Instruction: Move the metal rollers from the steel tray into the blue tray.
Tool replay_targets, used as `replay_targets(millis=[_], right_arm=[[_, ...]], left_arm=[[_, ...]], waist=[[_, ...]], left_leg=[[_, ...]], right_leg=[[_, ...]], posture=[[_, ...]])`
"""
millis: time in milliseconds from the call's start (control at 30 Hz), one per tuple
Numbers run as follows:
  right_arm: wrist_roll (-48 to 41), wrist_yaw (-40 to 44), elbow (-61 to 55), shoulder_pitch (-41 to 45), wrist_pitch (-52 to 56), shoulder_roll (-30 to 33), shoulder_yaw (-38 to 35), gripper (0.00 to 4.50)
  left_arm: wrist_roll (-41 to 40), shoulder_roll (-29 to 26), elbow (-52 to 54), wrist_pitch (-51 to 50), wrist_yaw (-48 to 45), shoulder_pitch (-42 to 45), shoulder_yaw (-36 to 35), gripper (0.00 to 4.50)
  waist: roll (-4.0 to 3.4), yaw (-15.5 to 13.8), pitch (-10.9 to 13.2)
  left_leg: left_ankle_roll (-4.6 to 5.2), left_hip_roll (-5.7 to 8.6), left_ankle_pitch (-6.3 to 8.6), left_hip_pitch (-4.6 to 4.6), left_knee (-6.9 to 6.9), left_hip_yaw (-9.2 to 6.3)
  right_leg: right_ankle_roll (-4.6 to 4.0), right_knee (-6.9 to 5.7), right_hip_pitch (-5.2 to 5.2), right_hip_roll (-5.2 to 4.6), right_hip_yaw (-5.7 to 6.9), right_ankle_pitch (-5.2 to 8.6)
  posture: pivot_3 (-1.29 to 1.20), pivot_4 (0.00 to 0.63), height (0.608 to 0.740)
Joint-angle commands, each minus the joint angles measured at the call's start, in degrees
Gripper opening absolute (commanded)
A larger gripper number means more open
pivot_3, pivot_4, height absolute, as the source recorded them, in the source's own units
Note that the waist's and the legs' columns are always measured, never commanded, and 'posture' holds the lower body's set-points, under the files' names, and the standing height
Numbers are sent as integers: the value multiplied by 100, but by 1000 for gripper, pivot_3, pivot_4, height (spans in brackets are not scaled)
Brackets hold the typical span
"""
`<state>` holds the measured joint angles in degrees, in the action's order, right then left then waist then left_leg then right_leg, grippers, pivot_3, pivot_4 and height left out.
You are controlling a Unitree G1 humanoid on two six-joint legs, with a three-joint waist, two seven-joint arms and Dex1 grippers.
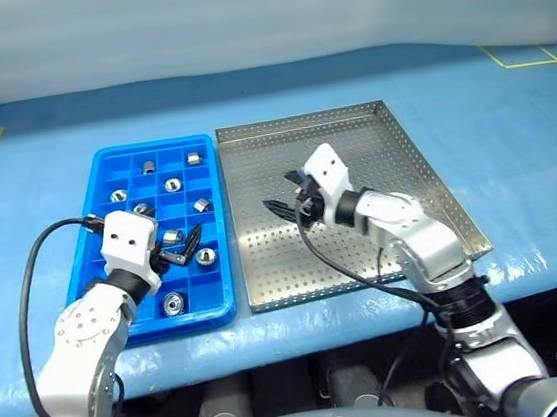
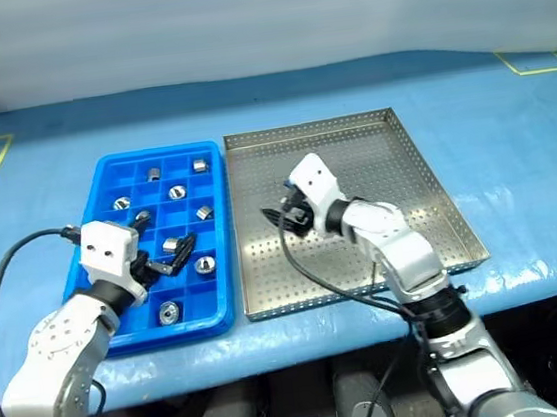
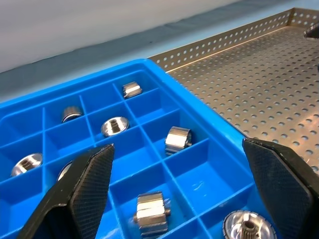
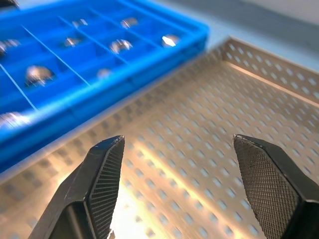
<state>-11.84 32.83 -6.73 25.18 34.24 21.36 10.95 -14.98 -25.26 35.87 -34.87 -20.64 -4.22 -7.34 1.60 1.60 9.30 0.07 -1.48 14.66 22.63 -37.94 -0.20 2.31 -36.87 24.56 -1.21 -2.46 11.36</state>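
Nearest to me, my left gripper [image 1: 188, 247] hangs over the near part of the blue tray [image 1: 103, 169], its two black fingers [image 3: 89, 179] spread wide with nothing between them. Through its wrist camera I look at a slant through the gap across the compartments below, and a roller lies on its side in the cell between the fingers, not touched by either.

Just beyond and to the right, my right gripper [image 1: 284, 208] sits over the left-hand middle of the steel tray [image 1: 438, 190], pointing toward the blue tray. Its fingers [image 4: 102, 174] stand well apart and hold nothing; I see only bare perforated floor between them.

The metal rollers [image 1: 172, 184] are in the blue tray, spread one to a cell through its grid: a few in the near rows around my left gripper, including one at the near edge [image 1: 174, 303], and more in the middle and far rows, up to two in the back row [image 1: 193, 158]. I can make out no roller on the visible floor of the steel tray.

The two trays lie side by side, touching or nearly so, on the blue table [image 1: 510, 122].
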Motion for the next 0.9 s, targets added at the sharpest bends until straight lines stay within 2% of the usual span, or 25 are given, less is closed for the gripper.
replay_targets(millis=[33,100,200,533,900], right_arm=[[45,149,160,-6,-260,201,-213,4022],[-25,369,76,-85,-420,277,-186,4491],[13,381,22,-134,-568,258,-194,4491],[157,244,76,-185,-593,118,-154,4491],[395,202,209,-128,-720,-76,24,4491]], left_arm=[[-340,52,-148,157,-281,224,-58,4500],[-443,104,-234,152,-333,305,-43,4500],[-503,117,-249,37,-336,322,41,4500],[-291,-20,-170,97,-255,144,212,4500],[-227,102,-42,137,-51,27,273,4500]], waist=[[-1,27,0],[-1,65,1],[-2,100,1],[-2,93,1],[-2,33,1]], left_leg=[[0,-3,0,0,0,0],[0,-3,0,0,-1,-2],[1,-4,0,0,-1,0],[1,-1,0,1,-11,6],[1,0,0,2,-11,6]], right_leg=[[0,-2,0,4,-1,0],[11,-3,0,7,-3,0],[41,-1,0,8,-8,-14],[39,0,-1,5,-16,-11],[37,1,-2,3,-16,-12]], posture=[[-28,150,740],[-33,150,740],[-42,150,740],[-24,150,740],[16,150,740]])
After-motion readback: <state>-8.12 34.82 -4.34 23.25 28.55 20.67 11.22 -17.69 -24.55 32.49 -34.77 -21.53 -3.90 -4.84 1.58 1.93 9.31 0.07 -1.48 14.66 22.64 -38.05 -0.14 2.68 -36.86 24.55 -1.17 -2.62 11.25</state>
